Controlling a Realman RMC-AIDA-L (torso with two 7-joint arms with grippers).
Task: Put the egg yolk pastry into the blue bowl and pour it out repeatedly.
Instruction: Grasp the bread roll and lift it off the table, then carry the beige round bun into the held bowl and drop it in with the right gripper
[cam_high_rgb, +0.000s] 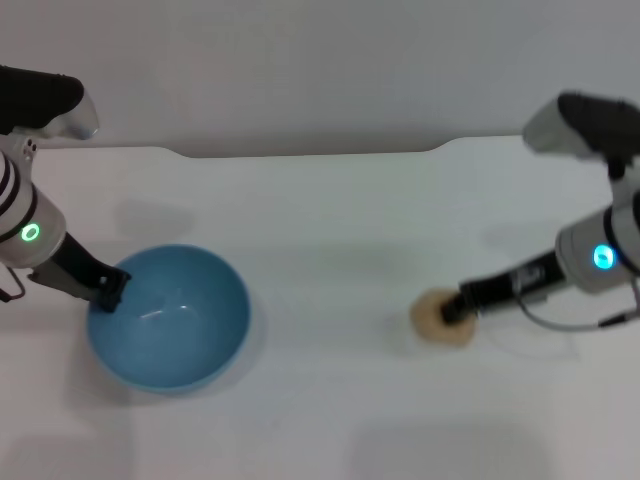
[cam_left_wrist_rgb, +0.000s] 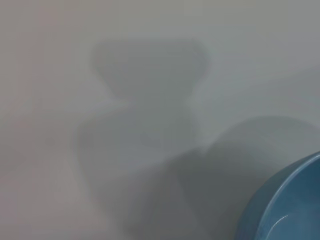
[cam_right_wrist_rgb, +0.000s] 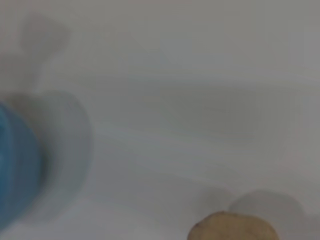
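Observation:
The blue bowl (cam_high_rgb: 200, 310) stands upright on the white table at the left, and nothing shows inside it. My left gripper (cam_high_rgb: 108, 290) is at the bowl's left rim, shut on it. In the left wrist view only a part of the bowl (cam_left_wrist_rgb: 290, 210) shows. The egg yolk pastry (cam_high_rgb: 432, 318), a small tan ball, is held above the table at the right. My right gripper (cam_high_rgb: 458, 308) touches its right side, partly covering it. The right wrist view holds the pastry (cam_right_wrist_rgb: 232, 227) close by and the bowl (cam_right_wrist_rgb: 15, 165) farther off.
The white table (cam_high_rgb: 320, 200) runs back to a far edge with a shallow step (cam_high_rgb: 300, 152). Between the bowl and the pastry lies bare tabletop. Both arms' shadows fall on the surface.

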